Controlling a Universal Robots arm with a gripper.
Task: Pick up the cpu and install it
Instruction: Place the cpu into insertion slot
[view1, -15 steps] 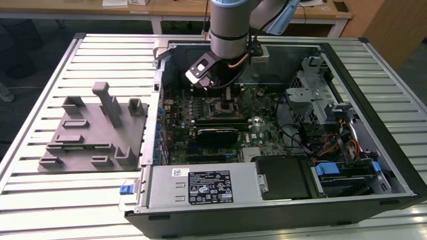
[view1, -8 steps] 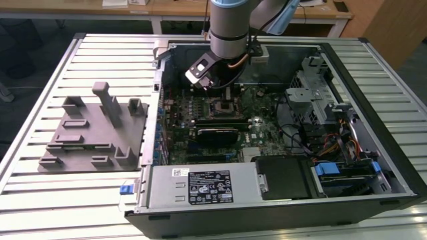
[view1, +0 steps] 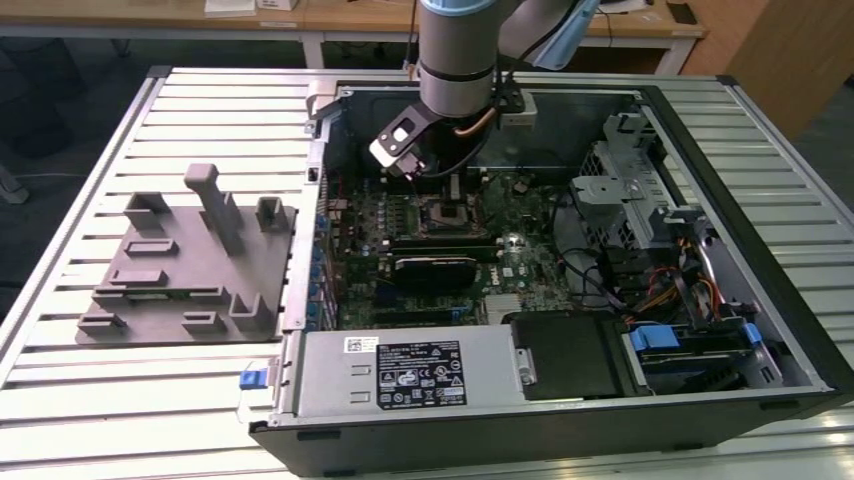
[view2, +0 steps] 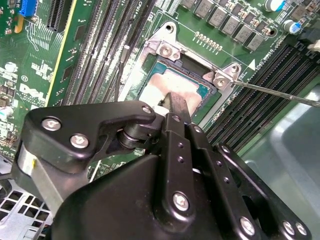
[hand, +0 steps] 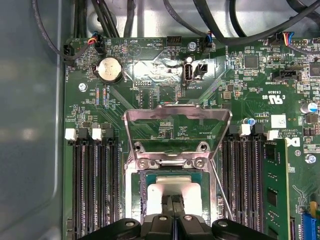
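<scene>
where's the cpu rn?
In both wrist views the cpu lies inside the socket frame, between the two banks of memory slots, next to the raised load plate; the hand is at its middle.

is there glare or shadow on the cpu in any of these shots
First wrist view: the cpu top glares nearly white beside the tool. Second wrist view: it shows a softer pinkish sheen, darker where the tool meets it. Exterior view: the arm hangs over the socket, which sits in dim light.
</scene>
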